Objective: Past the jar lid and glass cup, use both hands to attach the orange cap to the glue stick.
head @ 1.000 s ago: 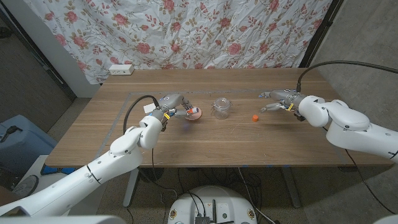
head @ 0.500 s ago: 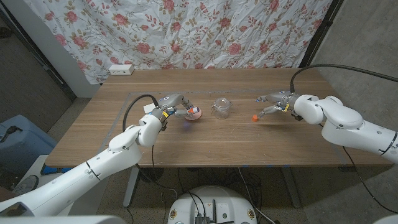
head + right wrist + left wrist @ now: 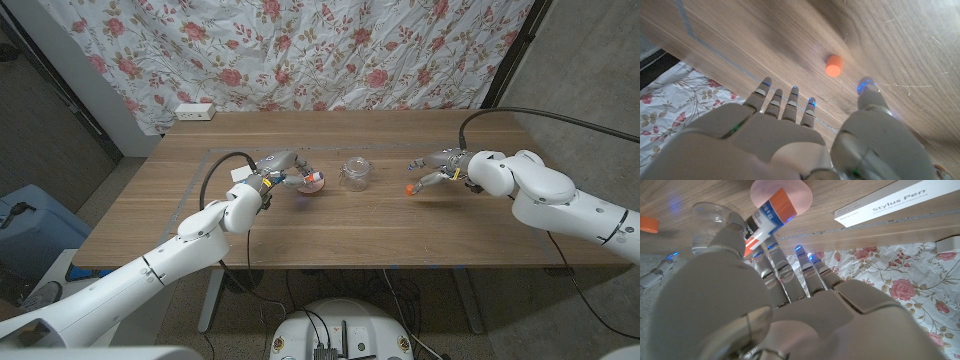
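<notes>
The left hand point(image 3: 279, 165) grasps the glue stick point(image 3: 311, 179) over the pink jar lid point(image 3: 781, 193). The right hand point(image 3: 434, 166) hovers released, fingers spread, just beside the orange cap point(image 3: 409, 188) on the table point(image 3: 330, 225)

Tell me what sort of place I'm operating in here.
Probably a makeshift indoor test or lab room: a wooden table stands before a floral sheet hung as a backdrop, with a power strip at the table's far edge and a bare grey wall beside.
</notes>
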You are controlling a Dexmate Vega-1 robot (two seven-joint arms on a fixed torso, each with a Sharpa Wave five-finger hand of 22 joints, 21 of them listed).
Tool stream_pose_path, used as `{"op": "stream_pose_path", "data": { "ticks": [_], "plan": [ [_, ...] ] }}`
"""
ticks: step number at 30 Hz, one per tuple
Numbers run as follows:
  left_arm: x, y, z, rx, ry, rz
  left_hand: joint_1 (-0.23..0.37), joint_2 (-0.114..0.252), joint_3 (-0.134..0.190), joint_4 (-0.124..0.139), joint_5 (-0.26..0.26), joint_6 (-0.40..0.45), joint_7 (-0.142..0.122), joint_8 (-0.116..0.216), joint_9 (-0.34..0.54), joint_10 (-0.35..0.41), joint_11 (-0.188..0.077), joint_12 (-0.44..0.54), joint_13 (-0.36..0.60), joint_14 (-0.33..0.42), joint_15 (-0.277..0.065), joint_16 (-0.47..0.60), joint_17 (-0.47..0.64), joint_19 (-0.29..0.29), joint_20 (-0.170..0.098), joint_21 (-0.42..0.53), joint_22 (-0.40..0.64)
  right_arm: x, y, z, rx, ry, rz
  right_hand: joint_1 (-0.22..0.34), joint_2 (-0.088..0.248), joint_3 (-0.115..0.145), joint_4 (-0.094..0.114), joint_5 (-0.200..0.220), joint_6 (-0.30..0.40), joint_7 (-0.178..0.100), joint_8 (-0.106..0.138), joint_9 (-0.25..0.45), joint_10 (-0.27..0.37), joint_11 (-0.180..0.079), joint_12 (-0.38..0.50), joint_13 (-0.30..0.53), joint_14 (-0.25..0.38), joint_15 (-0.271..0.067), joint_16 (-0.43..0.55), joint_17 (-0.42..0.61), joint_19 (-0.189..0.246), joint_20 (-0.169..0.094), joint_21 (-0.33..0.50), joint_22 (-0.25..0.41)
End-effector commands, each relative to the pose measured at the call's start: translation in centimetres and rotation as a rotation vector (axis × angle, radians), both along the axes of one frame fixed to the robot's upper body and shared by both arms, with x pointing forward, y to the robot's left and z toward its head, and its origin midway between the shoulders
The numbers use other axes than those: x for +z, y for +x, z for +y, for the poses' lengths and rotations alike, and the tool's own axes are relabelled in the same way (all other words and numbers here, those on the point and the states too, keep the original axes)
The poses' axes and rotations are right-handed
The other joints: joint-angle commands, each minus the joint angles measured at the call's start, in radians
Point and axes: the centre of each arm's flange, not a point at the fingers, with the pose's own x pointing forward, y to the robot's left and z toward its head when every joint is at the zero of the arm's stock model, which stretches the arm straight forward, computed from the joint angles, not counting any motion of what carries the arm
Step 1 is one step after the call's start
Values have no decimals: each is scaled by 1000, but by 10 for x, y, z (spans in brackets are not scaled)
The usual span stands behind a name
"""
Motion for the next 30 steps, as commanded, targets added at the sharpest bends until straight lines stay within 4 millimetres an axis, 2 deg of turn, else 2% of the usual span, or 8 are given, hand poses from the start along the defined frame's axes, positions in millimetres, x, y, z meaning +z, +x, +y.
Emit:
{"op": "stream_pose_path", "data": {
  "ticks": [1, 8, 14, 30],
  "plan": [
    [0, 6, -5, -22, -3, 4, -11, 26, 0, 5, 5, 102, 2, 0, 4, 34, -40, 5, 4, -6, -118, 6, 3, -6, -1, -1, 4, -2, 4, 3, 15, -25, 21, 16, -3, 2, 5, 3, 13, 0, 5, 2, 15, -11, 9, 1, 6, -6, 8, 3, 14, -5, 5, 4],
    [1, 8, -4, -34, 21, 3, -11, 27, -1, 4, 5, 100, 2, -1, 4, 32, -40, 4, 4, -7, -117, 6, 3, -6, -1, -1, 4, -5, 10, 5, 20, -37, 26, 20, -3, 2, 7, 3, 27, 19, 9, 2, 25, -25, 10, 1, 15, -19, 11, 1, 21, -15, 5, 3],
    [0, 10, -4, -34, 15, 9, -12, 29, -1, 4, 5, 102, 0, -1, 4, 30, -40, 4, 4, -8, -117, 6, 3, -6, -1, 0, 4, -10, 15, 6, 21, -56, 24, 31, 0, 5, 6, 4, 42, 27, 14, 2, 52, -55, 15, 0, 33, -27, 16, -1, 37, -25, 8, 3],
    [-3, 11, -5, -42, 24, 18, -16, 33, -2, 5, 5, 100, 4, -3, 5, 27, -40, 4, 5, -9, -116, 6, 3, -7, 0, 1, 4, -22, 24, 6, 13, -82, -25, 78, 1, 15, -1, 3, 93, 22, 34, 1, 110, -78, 23, -3, 81, -50, 30, -7, 68, -40, 10, 3]
  ]
}}
